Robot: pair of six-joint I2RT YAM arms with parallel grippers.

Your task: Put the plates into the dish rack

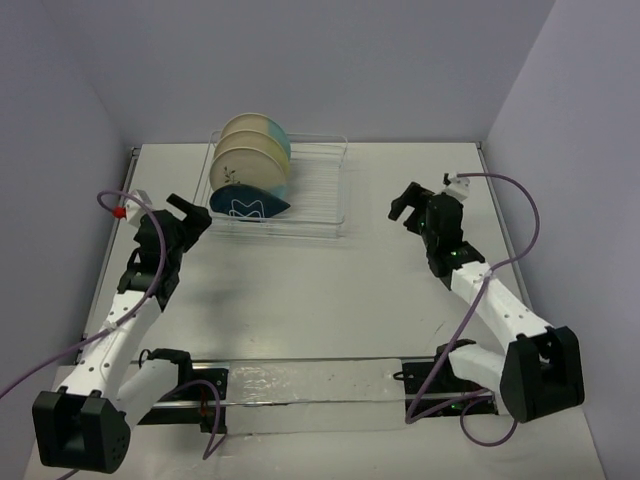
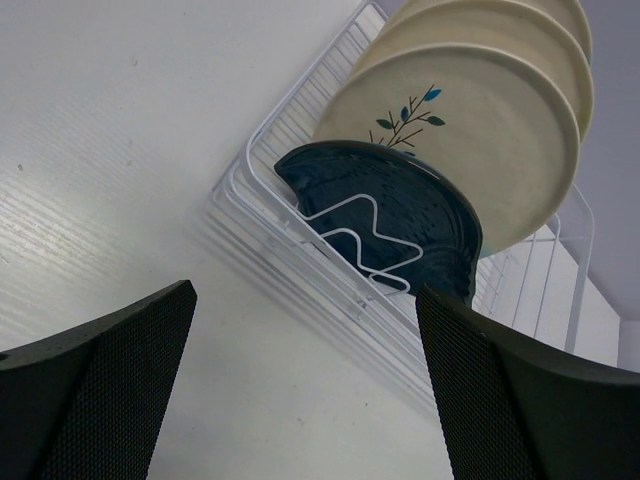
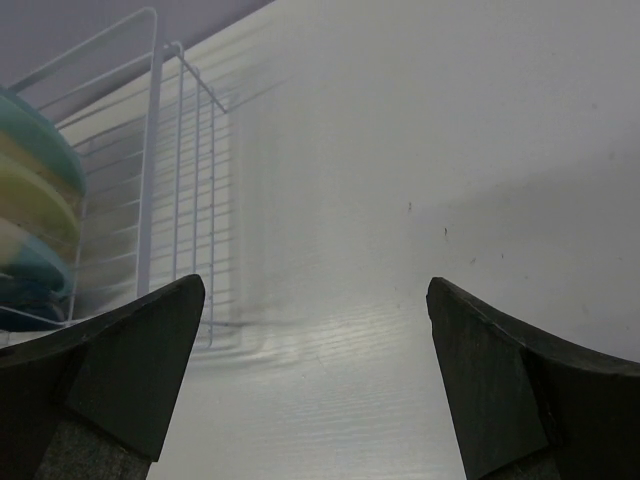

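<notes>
White desk [image 1: 330,300] enclosed by pale lilac walls [image 1: 330,60], plates [image 1: 250,165] slotted in left end of dish rack [image 1: 318,195] near far edge, left hand [image 1: 192,215] and right hand [image 1: 403,203] both spread wide, holding nothing.

1. The dish rack [image 1: 312,192] sits on the table [image 1: 330,300], upper centre of the top view, near the far edge.
2. The plates [image 1: 250,155] stand on edge in the rack's left end, one behind another, with the front plate [image 1: 248,204] lowest in frame.
3. The left gripper [image 1: 193,213] is just left of the rack; the right gripper [image 1: 405,205] is to its right, well apart.
</notes>
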